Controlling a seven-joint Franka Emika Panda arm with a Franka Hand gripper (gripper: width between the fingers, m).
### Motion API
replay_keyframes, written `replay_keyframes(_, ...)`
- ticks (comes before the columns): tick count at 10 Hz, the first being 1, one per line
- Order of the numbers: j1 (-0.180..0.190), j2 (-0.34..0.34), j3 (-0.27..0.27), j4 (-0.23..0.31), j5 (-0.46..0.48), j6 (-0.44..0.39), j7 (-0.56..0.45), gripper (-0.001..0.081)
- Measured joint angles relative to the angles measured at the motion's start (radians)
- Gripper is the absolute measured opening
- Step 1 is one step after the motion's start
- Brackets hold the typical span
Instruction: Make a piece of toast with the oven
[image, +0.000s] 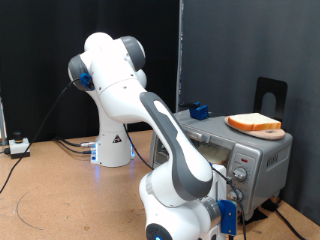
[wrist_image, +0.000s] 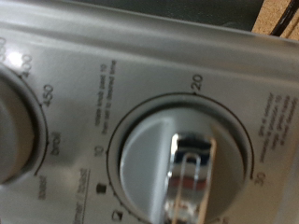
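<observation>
The silver-grey oven stands at the exterior view's right. A piece of toast, pale with a brown crust, lies on a wooden board on top of the oven. My arm bends down in front of the oven, and the gripper is at the knob panel on the oven's front. The wrist view is filled by that panel: a round timer knob with a shiny bar grip sits straight ahead and very close. Part of a temperature knob shows beside it. My fingers do not show in the wrist view.
A black curved stand and a small blue object are behind the oven top. Cables and a small white box lie on the wooden table at the exterior view's left. Black curtains form the background.
</observation>
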Motion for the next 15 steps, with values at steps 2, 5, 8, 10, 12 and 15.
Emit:
replay_keyframes(2, 0.0, 0.0, 0.01, -0.009, 0.005, 0.017, 0.0, 0.081)
replay_keyframes(5, 0.0, -0.001, 0.018, -0.014, 0.006, 0.019, 0.0, 0.0683)
replay_keyframes(8, -0.001, -0.003, 0.018, -0.018, 0.007, 0.021, 0.0, 0.0364)
replay_keyframes(10, -0.003, -0.004, 0.017, -0.025, 0.006, 0.033, 0.001, 0.0229)
replay_keyframes(12, -0.003, -0.004, 0.017, -0.025, 0.007, 0.034, 0.002, 0.0099)
replay_keyframes(15, -0.008, -0.022, 0.021, -0.048, 0.007, 0.068, -0.087, 0.0099)
